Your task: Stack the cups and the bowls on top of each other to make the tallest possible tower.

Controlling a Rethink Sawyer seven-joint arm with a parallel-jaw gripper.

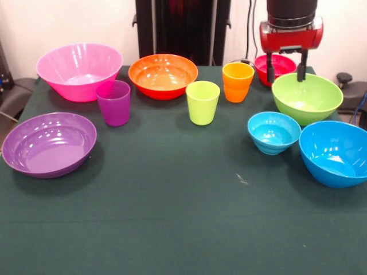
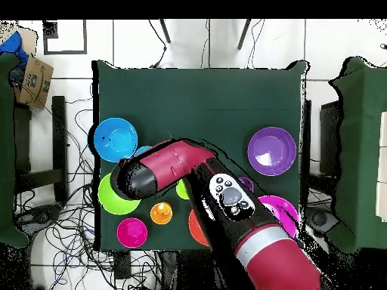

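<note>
My gripper hangs open and empty at the far right, its two black fingers spread above the far rim of the lime green bowl, in front of the small red bowl. The purple cup, lime green cup and orange cup stand upright and apart in a row mid-table. The big pink bowl, orange bowl, shallow purple bowl, small light blue bowl and big blue bowl all sit apart on the table. Nothing is stacked.
The green cloth table has open room along its near half. In the overhead view the arm covers much of the cups and bowls on the robot's side; the big blue bowl and shallow purple bowl show whole.
</note>
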